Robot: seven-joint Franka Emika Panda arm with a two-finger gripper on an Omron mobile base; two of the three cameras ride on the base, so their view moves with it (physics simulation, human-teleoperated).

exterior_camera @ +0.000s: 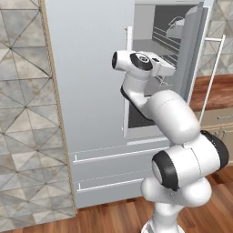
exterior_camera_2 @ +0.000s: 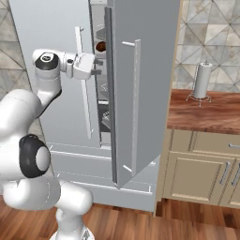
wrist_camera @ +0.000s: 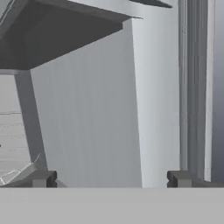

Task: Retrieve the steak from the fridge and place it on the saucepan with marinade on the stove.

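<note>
The fridge (exterior_camera_2: 140, 70) stands with its right door swung open, and the jaws (exterior_camera_2: 98, 67) are released and spread wide, holding nothing, positioned at the gap between the closed left door and the open right door, level with the upper shelves. The steak (exterior_camera_2: 100, 46) lies on an upper shelf inside the fridge, just above and slightly beyond the jaws, not touched by them. A paper towel roll (exterior_camera_2: 202, 80) stands upright on the wooden bench (exterior_camera_2: 206, 115) right of the fridge.
</note>
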